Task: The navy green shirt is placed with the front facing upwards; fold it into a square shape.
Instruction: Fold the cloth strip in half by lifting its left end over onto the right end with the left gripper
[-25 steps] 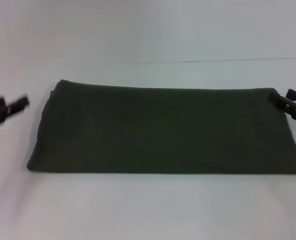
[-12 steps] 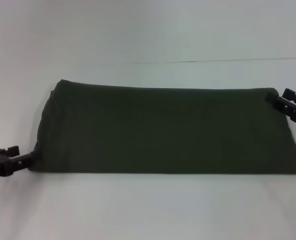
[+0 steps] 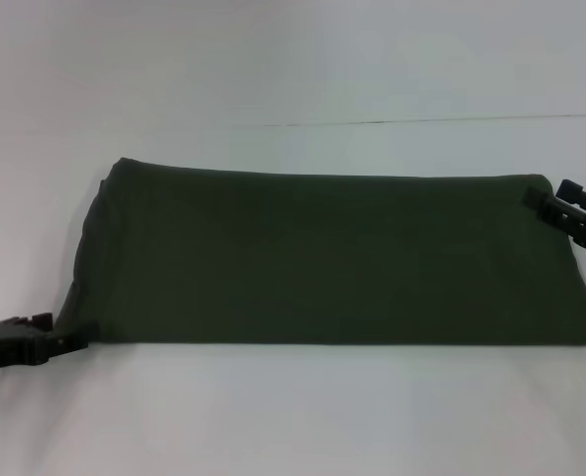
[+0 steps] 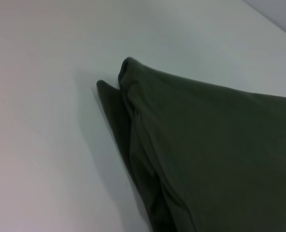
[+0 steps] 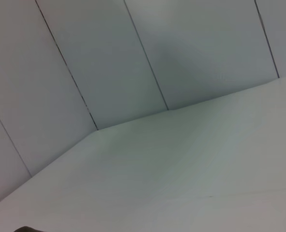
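White table [image 3: 293,59] bears the folded navy green shirt [image 3: 322,258] — left gripper [image 3: 72,342] and right gripper [image 3: 542,201] at its corners, grip unclear.

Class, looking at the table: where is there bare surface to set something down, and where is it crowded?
Bare white table runs along the near edge of the navy green shirt and beyond its far edge. Crowded spots: the near left corner, where the left gripper sits, and the far right corner, at the right gripper.

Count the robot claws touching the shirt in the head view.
2. The left claw is at the shirt's near left corner; the right claw is at its far right corner.
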### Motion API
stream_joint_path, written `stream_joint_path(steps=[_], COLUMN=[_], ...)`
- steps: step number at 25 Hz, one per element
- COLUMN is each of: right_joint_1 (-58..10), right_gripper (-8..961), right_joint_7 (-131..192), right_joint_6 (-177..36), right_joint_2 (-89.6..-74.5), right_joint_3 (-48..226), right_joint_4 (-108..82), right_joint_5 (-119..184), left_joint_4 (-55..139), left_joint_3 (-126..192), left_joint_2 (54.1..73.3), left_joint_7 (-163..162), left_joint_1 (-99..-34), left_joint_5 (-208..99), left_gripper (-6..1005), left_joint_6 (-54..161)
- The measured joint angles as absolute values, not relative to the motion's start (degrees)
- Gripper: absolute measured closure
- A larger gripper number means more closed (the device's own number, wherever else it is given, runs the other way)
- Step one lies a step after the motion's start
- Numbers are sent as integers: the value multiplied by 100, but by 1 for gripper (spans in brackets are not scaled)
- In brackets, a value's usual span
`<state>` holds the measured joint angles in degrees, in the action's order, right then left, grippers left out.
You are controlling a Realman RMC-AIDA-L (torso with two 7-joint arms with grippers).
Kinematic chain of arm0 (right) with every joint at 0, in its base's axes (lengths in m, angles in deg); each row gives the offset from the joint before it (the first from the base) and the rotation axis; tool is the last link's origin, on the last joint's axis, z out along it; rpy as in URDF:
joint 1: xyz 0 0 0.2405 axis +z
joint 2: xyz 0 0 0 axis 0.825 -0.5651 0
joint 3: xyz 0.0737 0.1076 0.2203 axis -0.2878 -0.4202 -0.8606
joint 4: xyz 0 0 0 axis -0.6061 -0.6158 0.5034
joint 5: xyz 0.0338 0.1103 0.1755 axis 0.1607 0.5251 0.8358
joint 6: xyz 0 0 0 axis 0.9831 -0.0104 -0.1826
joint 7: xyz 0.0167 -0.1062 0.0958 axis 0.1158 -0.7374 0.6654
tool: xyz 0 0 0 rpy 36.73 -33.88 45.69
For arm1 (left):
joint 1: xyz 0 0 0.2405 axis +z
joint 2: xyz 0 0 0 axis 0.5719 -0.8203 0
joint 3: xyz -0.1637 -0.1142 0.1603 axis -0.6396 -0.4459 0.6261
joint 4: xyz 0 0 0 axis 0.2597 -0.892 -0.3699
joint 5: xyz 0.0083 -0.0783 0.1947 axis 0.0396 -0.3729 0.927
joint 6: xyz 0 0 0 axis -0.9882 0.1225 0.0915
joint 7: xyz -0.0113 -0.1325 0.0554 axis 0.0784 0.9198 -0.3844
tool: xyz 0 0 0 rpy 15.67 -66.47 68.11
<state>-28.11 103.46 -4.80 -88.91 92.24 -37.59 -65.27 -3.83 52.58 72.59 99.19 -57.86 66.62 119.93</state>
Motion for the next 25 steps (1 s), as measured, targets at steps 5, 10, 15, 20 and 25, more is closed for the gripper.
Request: stream_joint_path(steps=[5,10,15,20,25], right_joint_1=[-2823,-2827,-2826,-2838,-2843], right_gripper=[216,216,216,217,217], right_joint_7=[10348,10352,10358,10356,10357], right_joint_6=[-478,-478,-479,-480,-496], right_joint_2=[-8891,-8891,-8891,-8891,-8891], right_joint_3=[9213,9188,9181,9180,9180], right_joint_4=[-3753,-3749,-3749,-3750,-3751], right_joint_5=[-6528,-6528,-6528,-6528,-6528], left_joint_4=[-367,-361,-360,-360,-361], left_joint_3=[5262,5395,5407,5407,5408], left_joint_2=[7260,7260,7260,7260,7260], left_joint_7=[9888,9792,9790,9788,9783], left_joint_1=[-5801,-5800,-5803,-5824,-5860], left_joint_5=[6663,6694,6694,6664,6652], left_gripper=[227,266,366,466,706], left_joint_6=[12001,12034,12038,12038,12033])
